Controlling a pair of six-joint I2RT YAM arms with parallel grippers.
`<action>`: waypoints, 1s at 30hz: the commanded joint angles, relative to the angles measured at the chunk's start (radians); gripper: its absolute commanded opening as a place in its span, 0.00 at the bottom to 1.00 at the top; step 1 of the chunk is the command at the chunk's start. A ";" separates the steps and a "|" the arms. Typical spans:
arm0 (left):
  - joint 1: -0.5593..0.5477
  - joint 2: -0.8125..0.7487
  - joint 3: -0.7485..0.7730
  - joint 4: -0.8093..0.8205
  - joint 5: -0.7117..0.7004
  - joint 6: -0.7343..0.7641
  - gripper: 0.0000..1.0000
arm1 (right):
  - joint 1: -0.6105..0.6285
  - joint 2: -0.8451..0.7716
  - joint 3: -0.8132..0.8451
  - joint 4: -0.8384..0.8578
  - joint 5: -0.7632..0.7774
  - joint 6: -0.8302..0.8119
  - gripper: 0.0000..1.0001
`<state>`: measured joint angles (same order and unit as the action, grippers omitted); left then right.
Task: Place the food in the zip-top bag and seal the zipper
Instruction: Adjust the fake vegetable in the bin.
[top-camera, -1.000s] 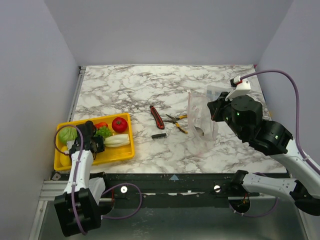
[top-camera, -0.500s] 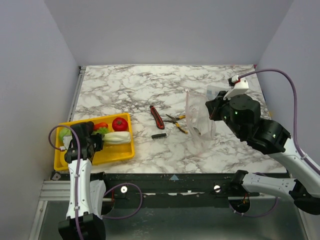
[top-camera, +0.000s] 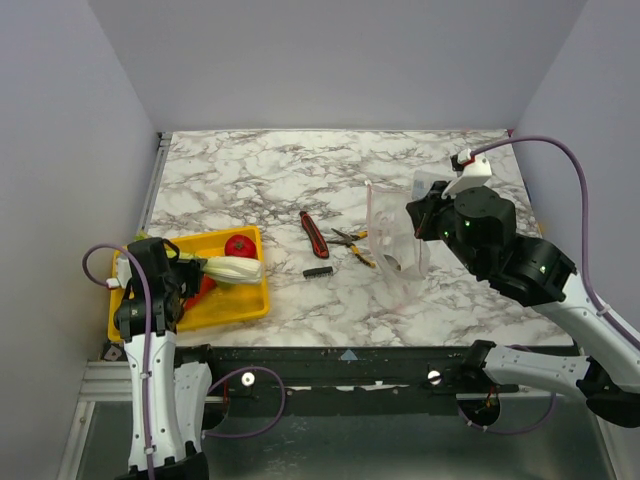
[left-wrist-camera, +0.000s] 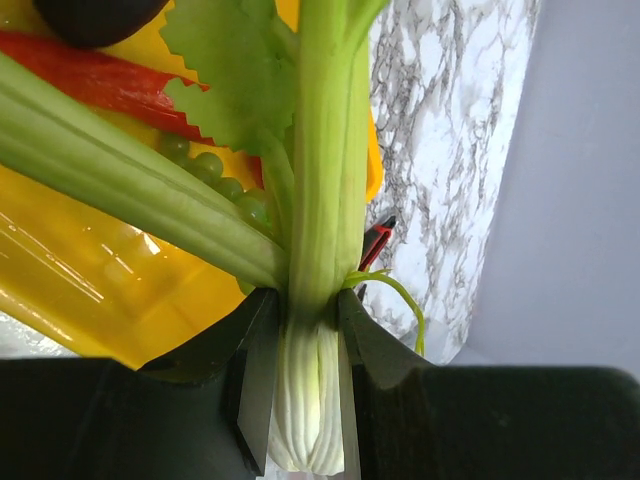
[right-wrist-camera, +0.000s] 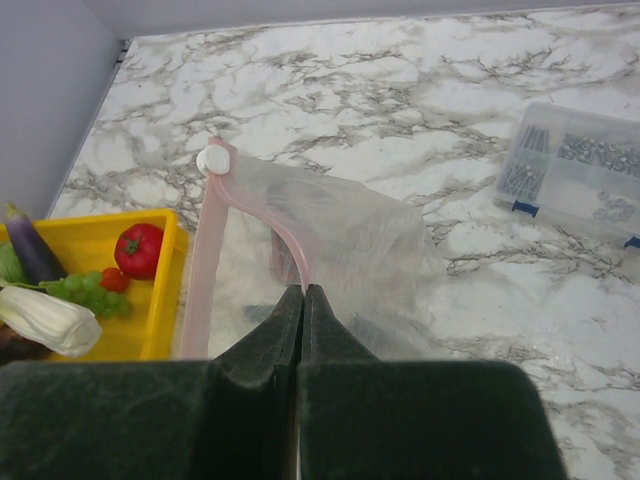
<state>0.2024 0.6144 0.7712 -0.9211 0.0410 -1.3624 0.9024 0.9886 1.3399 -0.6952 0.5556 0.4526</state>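
Observation:
My left gripper (left-wrist-camera: 305, 300) is shut on the pale root end of the long green celery (left-wrist-camera: 320, 200), which stretches over the yellow tray (left-wrist-camera: 90, 290). From above, the celery (top-camera: 228, 268) lies across the tray with the left gripper (top-camera: 190, 268) partway along it. A red tomato (top-camera: 239, 246) and green grapes (left-wrist-camera: 215, 165) rest in the tray. My right gripper (right-wrist-camera: 302, 290) is shut on the rim of the clear zip-top bag (right-wrist-camera: 350, 240), holding it upright with its mouth facing left. The pinkish zipper (right-wrist-camera: 205, 250) carries a white slider (right-wrist-camera: 212, 160).
A red utility knife (top-camera: 314, 232), yellow-handled pliers (top-camera: 352, 240) and a small black part (top-camera: 318, 271) lie between the tray and the bag. A clear box of screws (right-wrist-camera: 580, 170) sits at the back right. A purple eggplant (right-wrist-camera: 30, 255) lies in the tray.
The left arm has risen over the tray with the celery in its jaws. The right gripper has carried the bag slightly left.

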 joint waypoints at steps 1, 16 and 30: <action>-0.002 -0.003 0.027 -0.076 -0.026 -0.013 0.00 | 0.004 0.001 0.032 0.028 -0.014 0.001 0.00; 0.008 0.042 -0.224 0.159 -0.160 -0.001 0.52 | 0.005 -0.013 0.019 0.037 -0.012 -0.013 0.01; 0.028 0.071 -0.253 0.219 -0.261 0.047 0.78 | 0.005 -0.014 0.020 0.034 -0.015 -0.013 0.00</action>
<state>0.2134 0.6876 0.5041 -0.7044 -0.1425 -1.3312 0.9024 0.9871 1.3399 -0.6888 0.5545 0.4511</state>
